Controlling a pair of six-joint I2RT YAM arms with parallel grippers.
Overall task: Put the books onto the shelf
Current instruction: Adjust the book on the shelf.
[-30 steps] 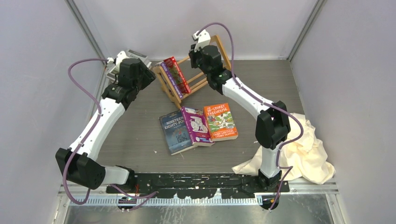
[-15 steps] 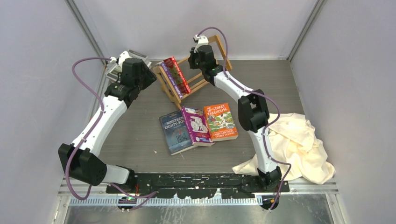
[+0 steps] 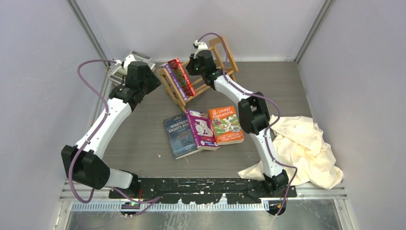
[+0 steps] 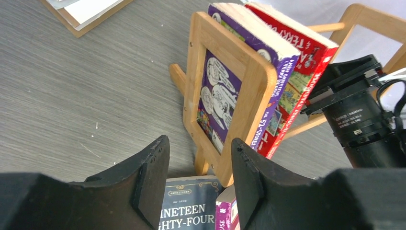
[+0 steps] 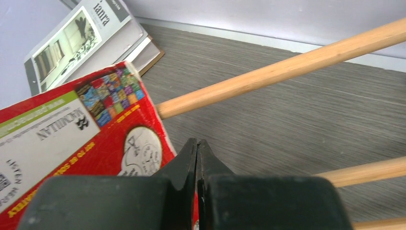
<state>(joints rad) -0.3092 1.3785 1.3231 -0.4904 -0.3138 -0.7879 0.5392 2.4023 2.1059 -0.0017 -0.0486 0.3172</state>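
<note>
Right tool (image 5: pixel 197 146) swung left toward the red book (image 5: pixel 81 139), jaws fully closed

Crumpled cream cloth (image 3: pixel 311 153) at the near right, grey wood-grain table (image 3: pixel 139 129), pale walls (image 3: pixel 43 72) around it

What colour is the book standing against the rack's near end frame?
The book is purple with white cartoon panels; clearest in left wrist view.

We see pale lilac-grey walls (image 3: pixel 38 72) enclosing a grey wood-grain tabletop (image 3: pixel 139 129) on three sides. Aluminium corner posts (image 3: pixel 88 29) join the panels. We find the light soft and even.
</note>
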